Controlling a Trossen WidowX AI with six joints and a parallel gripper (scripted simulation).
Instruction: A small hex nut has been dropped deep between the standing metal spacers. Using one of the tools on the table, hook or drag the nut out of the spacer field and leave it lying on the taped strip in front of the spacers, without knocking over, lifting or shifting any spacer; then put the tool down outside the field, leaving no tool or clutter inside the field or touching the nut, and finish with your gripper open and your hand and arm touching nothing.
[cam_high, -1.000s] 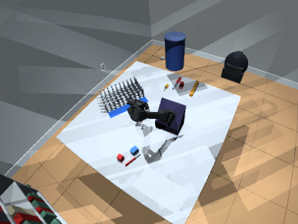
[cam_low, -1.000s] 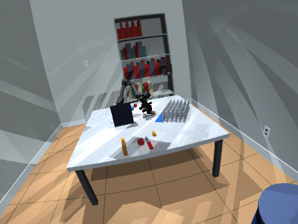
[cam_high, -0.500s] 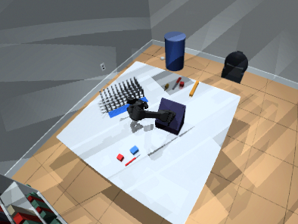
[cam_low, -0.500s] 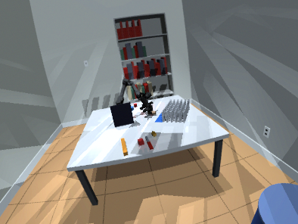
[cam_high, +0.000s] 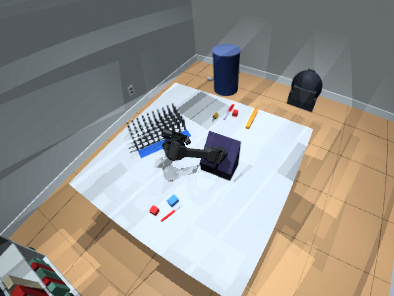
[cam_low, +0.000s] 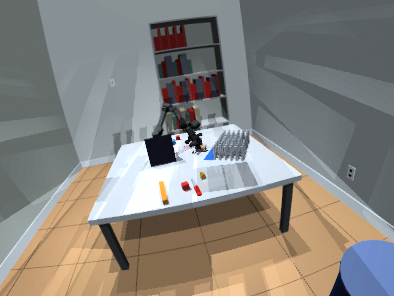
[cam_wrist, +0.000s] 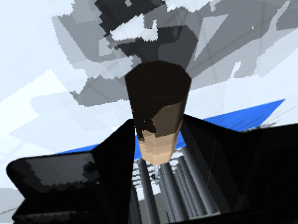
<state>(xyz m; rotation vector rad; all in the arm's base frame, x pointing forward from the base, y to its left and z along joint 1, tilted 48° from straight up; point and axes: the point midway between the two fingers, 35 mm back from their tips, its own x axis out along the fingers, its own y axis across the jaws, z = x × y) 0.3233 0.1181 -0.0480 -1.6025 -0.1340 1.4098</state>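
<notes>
With our claw (cam_high: 172, 136) pinching a tan rod tool (cam_wrist: 159, 117) above the blue strip (cam_high: 150, 151) | spacers (cam_high: 152, 126) just ahead | nut hidden among them | we should thread straight down one lane, low and slow, grazing no spacer

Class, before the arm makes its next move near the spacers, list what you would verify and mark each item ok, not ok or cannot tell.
1. Tool held: ok. The pincer is shut on a brown rod-like tool.
2. Spacers standing: ok, as far as the top view shows; none looks toppled.
3. Blue strip in front of the spacers: cannot tell whether anything lies on it; the arm covers part of it.
4. Nut's position: cannot tell; it is not visible in any view.
5. Tool tip aimed between spacers: cannot tell; the wrist view shows the tool's tan end pointing down toward the spacers, but not clearly whether it lines up with a gap.
6. Other clutter, such as the red block, outside the field: ok.
</notes>
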